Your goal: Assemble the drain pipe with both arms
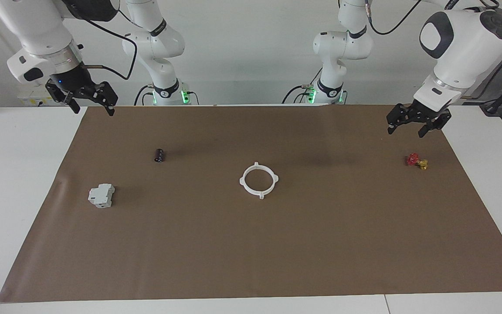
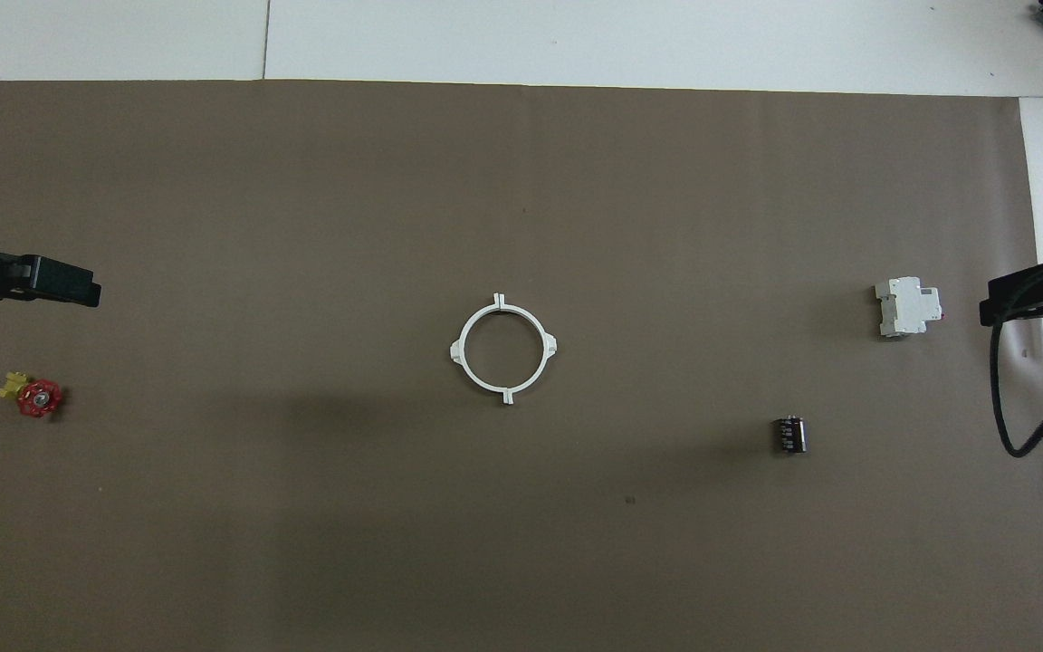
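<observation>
Brown paper (image 1: 251, 244) covers most of a white table (image 1: 11, 183), with a plain pale wall behind the arm bases. At the paper's middle lies the drain pipe (image 1: 259, 179), joined into one white ring with four tabs, flat and untouched. Left gripper (image 1: 417, 124) hangs with fingers spread wide, holding nothing, over the paper's edge near the red-and-yellow valve (image 1: 416, 161). Right gripper (image 1: 90, 104) hangs likewise wide and empty at its own end. A grey-white block (image 1: 101, 195) and a small black cylinder (image 1: 159, 155) rest toward that end.
</observation>
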Robot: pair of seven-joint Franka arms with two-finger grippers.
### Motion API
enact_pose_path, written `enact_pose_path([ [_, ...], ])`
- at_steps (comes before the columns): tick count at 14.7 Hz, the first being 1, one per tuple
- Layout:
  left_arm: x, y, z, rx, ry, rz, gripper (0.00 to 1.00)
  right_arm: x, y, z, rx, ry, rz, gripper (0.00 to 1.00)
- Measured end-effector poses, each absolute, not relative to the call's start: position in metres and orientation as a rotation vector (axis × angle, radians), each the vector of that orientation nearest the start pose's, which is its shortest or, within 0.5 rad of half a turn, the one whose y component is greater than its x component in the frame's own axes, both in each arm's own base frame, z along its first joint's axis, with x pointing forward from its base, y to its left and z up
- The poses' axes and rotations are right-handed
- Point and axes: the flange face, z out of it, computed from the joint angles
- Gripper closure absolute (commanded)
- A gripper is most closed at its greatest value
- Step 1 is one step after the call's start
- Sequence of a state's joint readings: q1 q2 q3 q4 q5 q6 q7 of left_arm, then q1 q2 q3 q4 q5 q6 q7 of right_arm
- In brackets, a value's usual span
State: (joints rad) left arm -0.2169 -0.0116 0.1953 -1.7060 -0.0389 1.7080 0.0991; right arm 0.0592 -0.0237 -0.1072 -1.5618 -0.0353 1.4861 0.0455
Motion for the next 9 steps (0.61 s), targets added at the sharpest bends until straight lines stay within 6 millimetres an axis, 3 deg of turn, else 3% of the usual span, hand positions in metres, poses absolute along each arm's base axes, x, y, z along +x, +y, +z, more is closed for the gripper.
enact_pose_path([
  [3, 0.559, -0.034, 0.579, -3.178, 0.162, -0.022, 0.0, 0.538, -0.031, 0.634, -3.17, 0.151, 0.083, 0.0],
  [9, 0.559, -0.032, 0.579, -3.179, 0.15, -0.023, 0.0, 0.538, -0.031, 0.634, -3.17, 0.151, 0.083, 0.0],
])
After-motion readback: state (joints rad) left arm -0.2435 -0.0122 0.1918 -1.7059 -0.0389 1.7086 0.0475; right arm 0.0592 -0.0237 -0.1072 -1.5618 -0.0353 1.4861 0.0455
